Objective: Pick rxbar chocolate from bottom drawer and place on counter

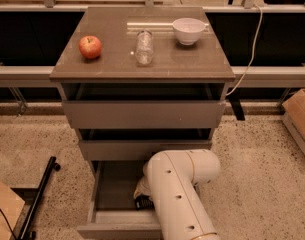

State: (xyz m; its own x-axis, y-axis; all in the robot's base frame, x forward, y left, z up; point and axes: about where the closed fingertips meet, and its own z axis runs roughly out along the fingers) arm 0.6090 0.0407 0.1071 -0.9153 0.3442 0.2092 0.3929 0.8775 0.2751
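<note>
Rxbar chocolate point(143, 203), showing only as a small dark flat packet with a trace of pale lettering, is lying inside the bottom drawer point(112, 194), close to its front wall and right against the left edge of the robot's arm. Moving from left to right: a tan cardboard box point(3, 211) is sitting in the lower left corner on the speckled floor point(32, 144), and a black pole point(39, 196) is lying slanted just beside it. Next comes the drawer cabinet, whose glossy brown-grey bench point(117, 69) is carrying three things, all well apart from one another: a red apple point(90, 47) toward the left, a clear glass jar point(144, 48) standing upright near the middle, and a white bowl point(188, 30) toward the back right. Below the bench, the top drawer point(142, 115) and the middle drawer point(142, 149) are showing dark gaps above their plain fronts, while the bottom drawer is standing pulled well out toward the camera. The cream-white arm point(179, 199) is rising from the lower edge and bending down into the right half of that drawer, covering much of it. The claw point(140, 190) is sitting low in the drawer at the arm's tip, just above the packet and mostly hidden by the arm; it is partly open and closing, but whether it is gripping the packet cannot be told. Further right, a pale cable point(250, 59) is hanging down past the bench's right side, and a second cardboard box point(299, 116) is sitting at the right edge.
</note>
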